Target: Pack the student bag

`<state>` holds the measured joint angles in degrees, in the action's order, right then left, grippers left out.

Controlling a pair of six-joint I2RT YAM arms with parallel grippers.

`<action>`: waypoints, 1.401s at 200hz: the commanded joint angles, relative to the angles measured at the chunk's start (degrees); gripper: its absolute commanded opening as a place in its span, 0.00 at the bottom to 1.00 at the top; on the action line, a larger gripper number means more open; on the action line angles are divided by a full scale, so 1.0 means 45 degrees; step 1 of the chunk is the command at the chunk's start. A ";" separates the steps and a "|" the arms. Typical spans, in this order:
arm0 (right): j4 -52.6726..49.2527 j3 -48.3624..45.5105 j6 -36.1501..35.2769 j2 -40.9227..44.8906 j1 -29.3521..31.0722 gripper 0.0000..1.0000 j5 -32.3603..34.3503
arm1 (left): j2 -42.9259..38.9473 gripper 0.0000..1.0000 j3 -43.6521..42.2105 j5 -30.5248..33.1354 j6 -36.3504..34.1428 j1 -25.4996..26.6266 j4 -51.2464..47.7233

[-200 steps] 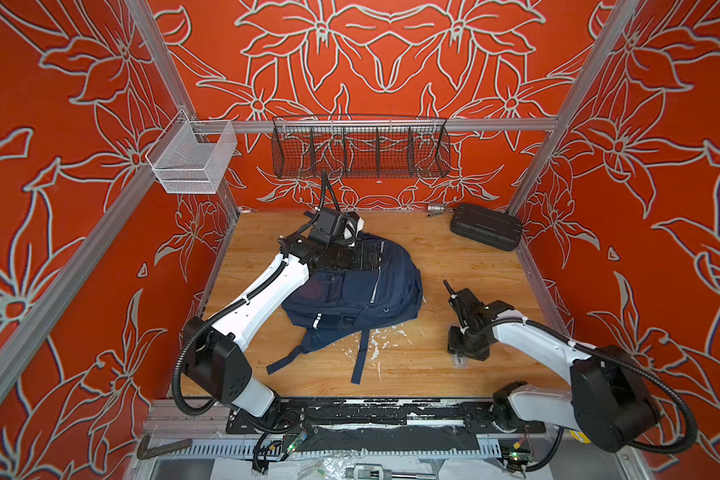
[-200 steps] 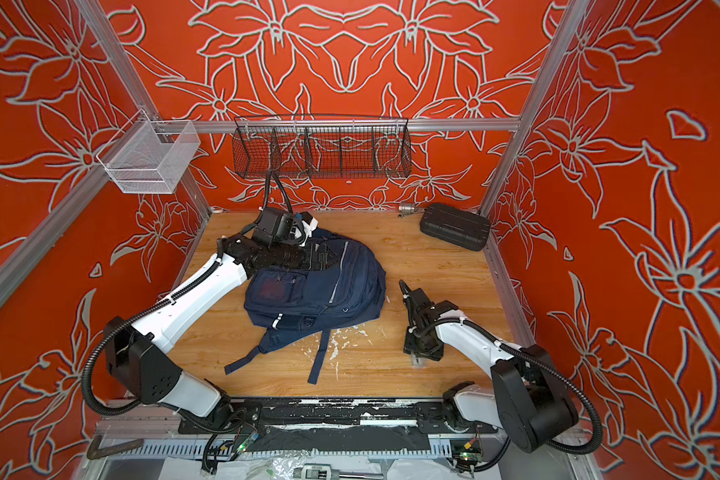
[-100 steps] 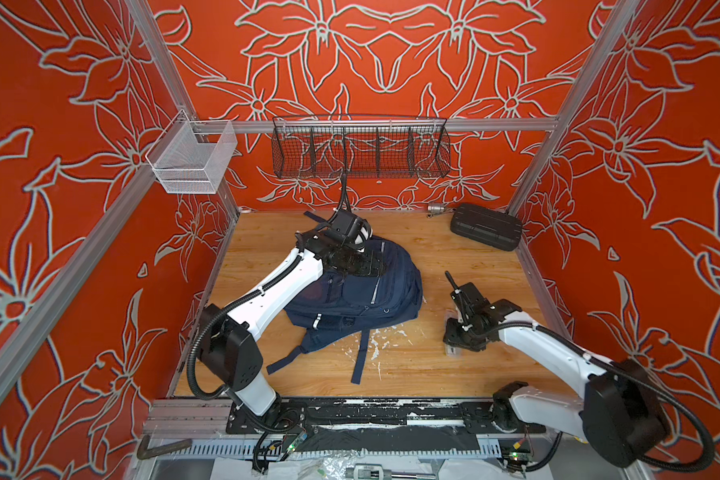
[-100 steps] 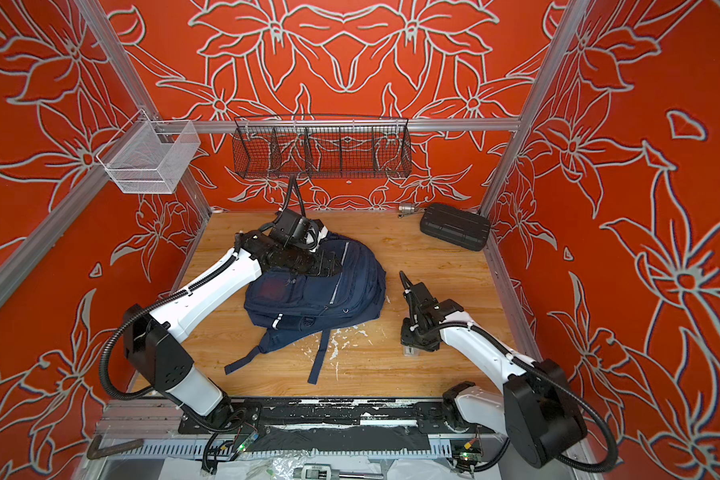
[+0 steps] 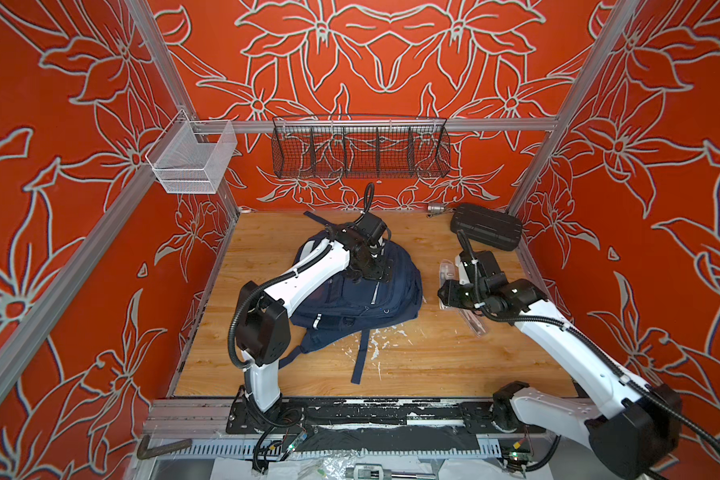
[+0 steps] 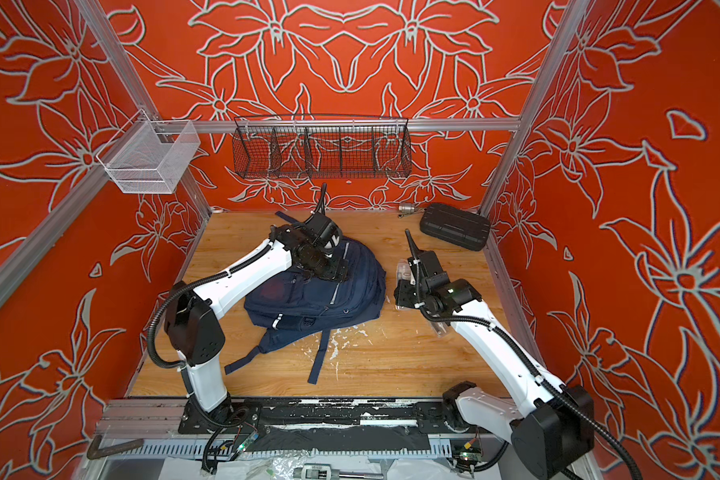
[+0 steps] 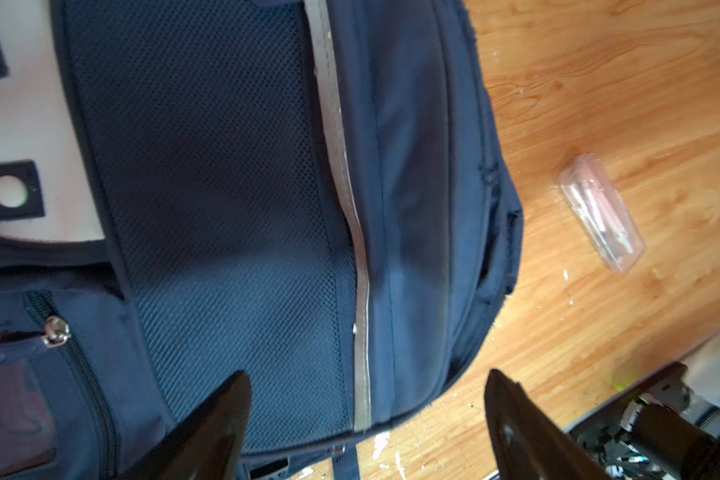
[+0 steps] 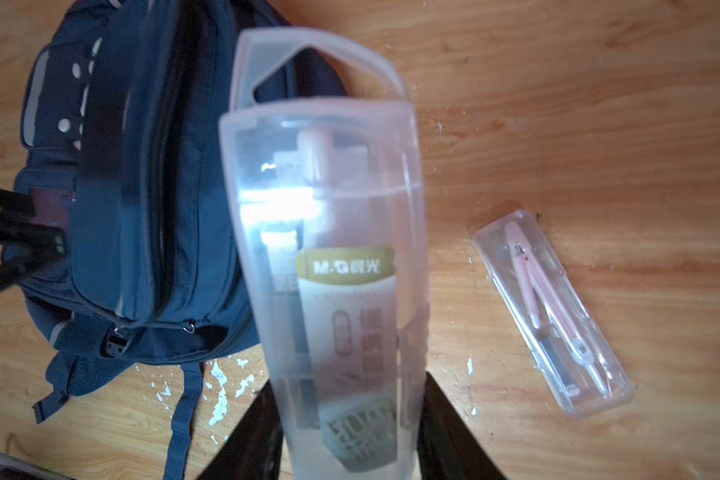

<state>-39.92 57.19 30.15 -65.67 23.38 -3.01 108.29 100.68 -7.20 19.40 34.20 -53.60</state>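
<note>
Two grippers, one navy student bag (image 5: 375,307) lying flat mid-table.
Nearest, a second clear case (image 8: 553,311) lies on the wooden table (image 5: 412,365). The right gripper (image 8: 348,390) clamps a clear plastic case (image 8: 329,208). The left gripper (image 7: 366,374) hovers spread wide over the bag. A black ribbed case (image 5: 485,226) sits farthest.

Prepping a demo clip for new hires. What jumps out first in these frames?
The orange floral walls hit first. Next, the student bag lying in the middle of the wooden table with the open left gripper over its mesh side. Right of the bag, the right gripper grips a clear plastic case, with a second clear case holding a pink compass lying flat beside it.
</note>
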 commanded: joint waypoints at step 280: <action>0.3827 0.1115 0.0443 -0.2988 0.0576 0.31 -0.3415 | 0.0598 0.00 0.3552 0.0218 0.0018 -0.0610 -0.2173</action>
<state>-28.69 58.13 28.82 -75.29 24.01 -13.85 118.65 119.46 -0.99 19.73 34.70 -66.17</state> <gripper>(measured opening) 0.482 0.049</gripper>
